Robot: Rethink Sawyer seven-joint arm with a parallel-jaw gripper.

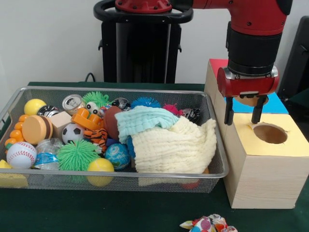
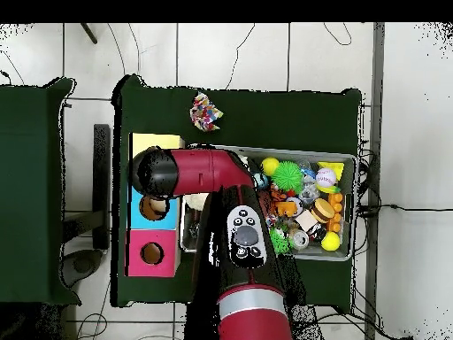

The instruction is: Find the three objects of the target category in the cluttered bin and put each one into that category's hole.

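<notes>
My gripper [image 1: 244, 110] hangs open and empty above the wooden box [image 1: 263, 179], just behind the round hole [image 1: 270, 133] in its yellow top. The pale teal cloth [image 1: 145, 120] lies over the larger cream cloth [image 1: 174, 145] at the right end of the wire bin [image 1: 120, 176]. The small white dotted cloth [image 1: 207, 224] lies crumpled on the green table in front of the box, outside the bin. It also shows in the overhead view [image 2: 205, 111]. In the overhead view my arm [image 2: 190, 171] covers the gripper, the yellow hole and both cloths in the bin.
The bin's left half holds spiky rubber balls [image 1: 77, 154], a baseball [image 1: 21, 154], a soccer ball [image 1: 73, 132], a can [image 1: 73, 102] and other toys. The blue-topped hole [image 2: 155, 209] and the red-topped hole [image 2: 152, 254] lie behind the yellow one. The robot's pedestal [image 1: 140, 48] stands behind the bin.
</notes>
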